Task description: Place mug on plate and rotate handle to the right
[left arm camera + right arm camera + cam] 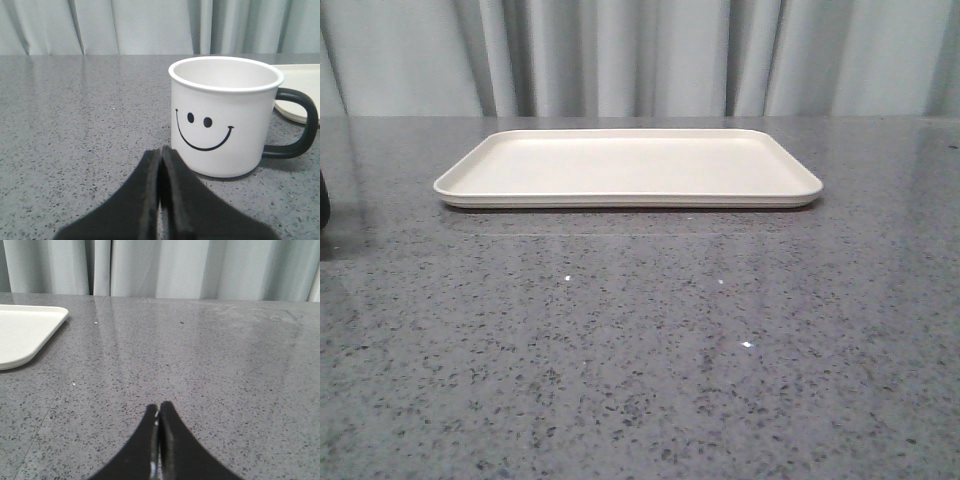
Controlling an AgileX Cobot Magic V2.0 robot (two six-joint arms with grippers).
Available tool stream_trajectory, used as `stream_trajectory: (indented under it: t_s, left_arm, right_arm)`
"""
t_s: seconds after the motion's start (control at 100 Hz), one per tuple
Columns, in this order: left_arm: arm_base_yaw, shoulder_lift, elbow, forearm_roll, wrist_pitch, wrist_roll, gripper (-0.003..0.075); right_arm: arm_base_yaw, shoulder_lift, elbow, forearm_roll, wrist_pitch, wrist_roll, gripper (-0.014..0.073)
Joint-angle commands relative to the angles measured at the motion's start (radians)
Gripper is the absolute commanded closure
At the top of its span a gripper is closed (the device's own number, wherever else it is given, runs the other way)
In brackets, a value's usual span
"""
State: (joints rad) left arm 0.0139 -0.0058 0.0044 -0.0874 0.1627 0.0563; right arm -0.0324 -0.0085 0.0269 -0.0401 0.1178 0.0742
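My left gripper [161, 165] was clenched on nothing, its black fingers pressed flat together and aimed at the white cylindrical enamel-style mug with the black smiley face [222, 117]. The mug stood upright on the speckled grey stone tabletop [640, 360], mouth up, long axis vertical, near the table's left edge and just beside the left end of the flat cream-coloured rectangular plate with its low raised rim [628, 168]; it had not yet been set on it. The front view did not show the mug at all, only a dark sliver at the left border that I could not identify.

The glossy black C-shaped handle [298, 125] stuck out sideways towards the plate, as my left wrist camera showed it, with the face turned to my fingers.

As I judged it, the chief risk was going in with the fingers pressed together: they would shove the mug instead of straddling its wall, sliding it or tipping it. Enamel looks slick, so a pinch on the rim might slip and drop it hard. The plate's raised rim was another hazard; carried too low, the mug's base could catch it and push the light plate along the table.

The plate lay near the far edge with its long axis running left to right.

My right gripper [159, 412] was likewise clamped together, empty, over bare table beyond the plate's right end.
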Motion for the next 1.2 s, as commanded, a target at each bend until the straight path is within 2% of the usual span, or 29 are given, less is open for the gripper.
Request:
stream_trajectory:
  t_s: [0.0, 0.64, 0.89, 1.19]
  left_arm:
    - [0.0, -0.031, 0.005, -0.01, -0.081, -0.002, 0.0739]
    - [0.0, -0.031, 0.005, -0.01, -0.081, -0.002, 0.0739]
    - [0.0, -0.031, 0.005, -0.01, -0.081, -0.002, 0.0739]
    - [0.0, -0.031, 0.005, -0.01, -0.163, -0.002, 0.0739]
  right_arm:
    - [-0.005, -0.022, -0.001, -0.009, -0.073, 0.003, 0.0654]
    - [-0.005, -0.022, -0.001, -0.009, -0.074, 0.003, 0.0654]
    - [-0.005, -0.022, -0.001, -0.009, -0.135, 0.003, 0.0654]
    - [-0.005, -0.022, -0.001, -0.009, -0.157, 0.003, 0.0654]
